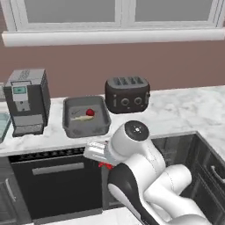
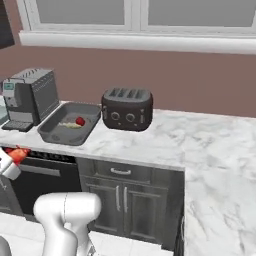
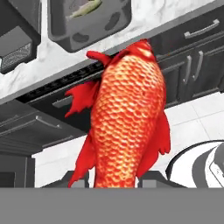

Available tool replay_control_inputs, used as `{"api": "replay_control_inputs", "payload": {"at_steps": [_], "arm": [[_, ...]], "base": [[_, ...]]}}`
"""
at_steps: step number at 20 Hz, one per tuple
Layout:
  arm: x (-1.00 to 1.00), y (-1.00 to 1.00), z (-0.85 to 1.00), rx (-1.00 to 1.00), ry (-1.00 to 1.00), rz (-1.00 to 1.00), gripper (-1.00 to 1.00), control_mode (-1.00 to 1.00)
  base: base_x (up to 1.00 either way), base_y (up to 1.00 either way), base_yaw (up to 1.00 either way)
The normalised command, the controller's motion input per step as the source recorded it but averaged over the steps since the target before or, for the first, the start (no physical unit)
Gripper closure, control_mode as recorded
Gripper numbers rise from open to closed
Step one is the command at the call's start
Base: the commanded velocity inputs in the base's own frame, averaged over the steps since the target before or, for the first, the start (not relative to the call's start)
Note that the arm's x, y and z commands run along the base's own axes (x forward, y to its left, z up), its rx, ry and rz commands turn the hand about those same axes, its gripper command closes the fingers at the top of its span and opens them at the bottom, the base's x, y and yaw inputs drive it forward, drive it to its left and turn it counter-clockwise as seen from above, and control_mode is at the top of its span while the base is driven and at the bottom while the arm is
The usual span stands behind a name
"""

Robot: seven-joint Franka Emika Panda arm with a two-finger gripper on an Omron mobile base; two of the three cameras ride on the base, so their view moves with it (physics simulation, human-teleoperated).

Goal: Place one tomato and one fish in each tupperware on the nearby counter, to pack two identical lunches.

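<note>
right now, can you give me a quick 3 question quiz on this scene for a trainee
1. True or false: the gripper is shut on the orange-red fish.
2. What already lies in the dark grey tupperware?
A. a tomato and a pale fish
B. two tomatoes
C. nothing
3. Fill in: on the counter, the tupperware sits between the coffee machine and the ____.

Key:
1. True
2. A, the tomato and pale fish
3. toaster
</note>
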Motion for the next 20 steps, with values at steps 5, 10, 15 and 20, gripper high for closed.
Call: {"api": "replay_control_inputs", "payload": {"at_steps": [5, 10, 15, 20], "arm": [[0.00, 0.00, 0.00, 0.00, 0.00, 0.00, 1.00, 1.00], [0.00, 0.00, 0.00, 0.00, 0.00, 0.00, 1.00, 1.00], [0.00, 0.00, 0.00, 0.00, 0.00, 0.00, 1.00, 1.00], [0.00, 0.00, 0.00, 0.00, 0.00, 0.00, 1.00, 1.00]], "base": [[0.31, 1.00, 0.34], [0.60, 1.00, 0.19], [1.00, 0.57, 0.03], [1.00, 0.69, -0.15]]}}
